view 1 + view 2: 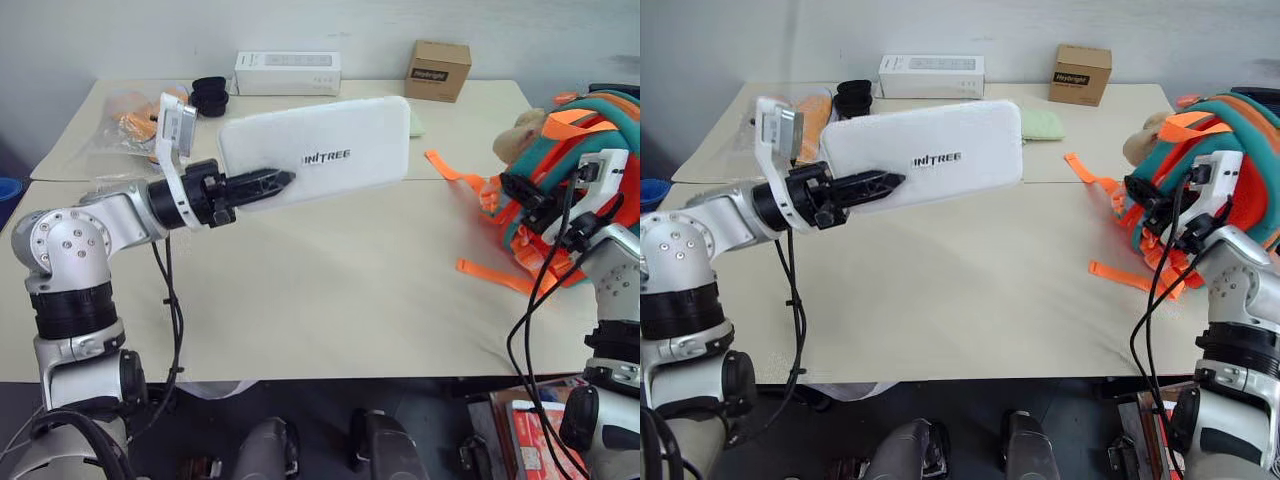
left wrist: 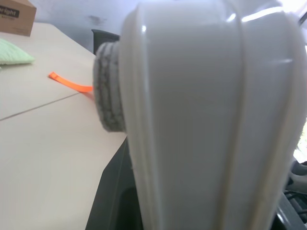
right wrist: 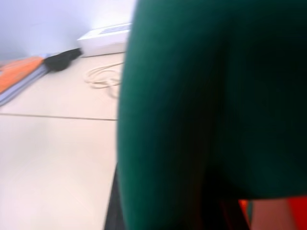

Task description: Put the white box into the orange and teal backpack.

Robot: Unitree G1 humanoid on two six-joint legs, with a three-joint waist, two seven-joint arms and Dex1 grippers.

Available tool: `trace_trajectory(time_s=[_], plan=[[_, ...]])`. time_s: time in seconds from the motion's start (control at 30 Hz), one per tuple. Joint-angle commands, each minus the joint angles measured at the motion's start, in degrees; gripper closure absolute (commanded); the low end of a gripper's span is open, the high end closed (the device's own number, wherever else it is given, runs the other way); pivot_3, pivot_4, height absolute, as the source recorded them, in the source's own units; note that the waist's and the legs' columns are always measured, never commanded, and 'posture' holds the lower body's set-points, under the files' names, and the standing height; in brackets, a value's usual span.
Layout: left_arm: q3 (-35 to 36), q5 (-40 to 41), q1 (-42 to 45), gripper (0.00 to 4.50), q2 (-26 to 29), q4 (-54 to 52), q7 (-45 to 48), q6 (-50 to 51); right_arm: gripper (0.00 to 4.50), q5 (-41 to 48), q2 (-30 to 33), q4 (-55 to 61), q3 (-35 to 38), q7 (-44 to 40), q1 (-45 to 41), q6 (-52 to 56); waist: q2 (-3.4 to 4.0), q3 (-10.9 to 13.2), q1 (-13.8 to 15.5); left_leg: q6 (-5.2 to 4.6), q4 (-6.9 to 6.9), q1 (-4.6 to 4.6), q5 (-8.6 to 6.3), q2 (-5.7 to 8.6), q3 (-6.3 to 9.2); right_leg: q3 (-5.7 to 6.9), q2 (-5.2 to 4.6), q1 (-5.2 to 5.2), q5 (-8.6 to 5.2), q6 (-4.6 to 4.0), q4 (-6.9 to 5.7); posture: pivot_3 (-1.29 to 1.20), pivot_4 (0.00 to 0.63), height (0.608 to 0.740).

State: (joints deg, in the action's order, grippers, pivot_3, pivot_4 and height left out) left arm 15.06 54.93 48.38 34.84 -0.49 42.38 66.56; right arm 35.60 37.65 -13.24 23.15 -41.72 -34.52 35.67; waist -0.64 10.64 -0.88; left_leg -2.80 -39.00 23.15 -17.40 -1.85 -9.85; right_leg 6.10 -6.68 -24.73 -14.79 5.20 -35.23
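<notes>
A pale tabletop (image 1: 330,300) stretched in front of the robot. The left tool (image 1: 270,183) pinched the near end of the white box (image 1: 330,150), its two black fingers clamped on that end, and held the box up in the air above the tabletop, clear of the surface. The box lay nearly level, one broad face toward the head camera. Its long axis ran across the scene from the robot's left toward its right, so the free end pointed at the orange and teal backpack (image 1: 575,180).

The backpack sat at the right edge of the tabletop, with loose orange straps (image 1: 455,170) trailing toward the middle. A short stretch of tabletop with loose straps on it lay between the box's free end and the bag; the two were close but not touching.

The right tool (image 1: 525,195) was up against the backpack's near side. The right wrist view showed teal fabric (image 3: 211,105) pressed close in front of it. Whether its fingers had closed on the fabric could not be told.

The right arm was therefore the nearer one to the bag, and likely placed to steady or open it. The left arm would have to carry the box rightward, end first, toward the bag's top.
</notes>
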Motion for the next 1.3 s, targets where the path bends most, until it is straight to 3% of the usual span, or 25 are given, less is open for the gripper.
trace_trajectory(time_s=[0.03, 0.23, 0.43, 0.6, 0.9, 1.03, 1.3], plan=[[0.04, -3.72, 3.05, 3.2, 1.21, 3.18, 1.55, -6.54, 4.48, 4.54, 3.43, 12.23, -5.75, -6.06, 0.77, 7.97, 0.02, 0.01, -0.15, 0.01, 0.02, 0.0, 0.0, 0.0, -0.01, -0.01, 0.0, -0.02, 0.0, 0.0, -0.01, 0.0, 0.15, 0.74], [-1.84, -8.19, 5.33, 3.2, 2.8, 7.64, 4.64, -11.77, 4.48, 15.02, 8.29, 25.25, -8.85, -14.05, -0.28, 18.83, 0.02, 0.02, -0.74, 0.05, 0.08, 0.15, -0.02, -0.04, -0.17, -0.08, 0.01, -0.47, -0.04, -0.07, -0.21, 0.0, 0.15, 0.74], [0.45, -5.97, 8.36, 3.2, 4.08, 8.75, 11.26, -14.62, 4.48, 28.62, 17.7, 34.04, -6.69, -23.72, 2.21, 28.53, -0.07, 0.05, -0.44, 0.03, 0.01, 0.33, -0.04, -0.03, -0.16, -0.05, 0.0, -0.65, -0.05, -0.09, -0.22, 0.0, 0.15, 0.74], [0.57, -6.04, 8.98, 3.2, 5.6, 8.64, 14.27, -14.9, 4.48, 37.56, 20.95, 34.96, -2.18, -23.11, 3.96, 32.17, -0.09, 0.06, -0.3, -0.05, -0.04, 0.31, -0.05, 0.05, -0.16, -0.08, -0.12, -0.64, -0.05, -0.08, -0.28, 0.0, 0.15, 0.74], [-5.81, -11.84, 4.9, 3.2, 8.7, 8.48, 23.09, -20.23, 4.48, 34.63, 22.54, 32.77, -2.56, -23.55, 6.65, 29.79, -0.09, 0.06, 0.08, -0.05, -0.05, 0.31, -0.05, 0.05, -0.18, -0.08, -0.12, -0.65, -0.05, -0.09, -0.27, 0.0, 0.15, 0.74], [-11.93, -20.12, 4.61, 3.2, 8.08, 13.2, 26.35, -29.18, 4.48, 33.68, 22.3, 32.39, -2.52, -23.46, 8.01, 29.08, -0.09, 0.06, 0.77, -0.05, -0.1, 0.28, -0.05, 0.05, -0.19, -0.07, -0.12, -0.66, -0.05, -0.1, -0.14, 0.0, 0.15, 0.74], [-15.59, -24.89, 6.07, 3.2, 5.96, 16.14, 29.87, -34.12, 4.48, 32.4, 21.08, 33.87, -2.42, -22.37, 12.51, 26.98, -0.1, 0.06, 1.09, -0.2, -0.1, 0.38, -0.08, 0.19, -0.18, 0.04, -0.7, -0.71, -0.05, -0.1, -0.17, 0.0, 0.15, 0.74]])
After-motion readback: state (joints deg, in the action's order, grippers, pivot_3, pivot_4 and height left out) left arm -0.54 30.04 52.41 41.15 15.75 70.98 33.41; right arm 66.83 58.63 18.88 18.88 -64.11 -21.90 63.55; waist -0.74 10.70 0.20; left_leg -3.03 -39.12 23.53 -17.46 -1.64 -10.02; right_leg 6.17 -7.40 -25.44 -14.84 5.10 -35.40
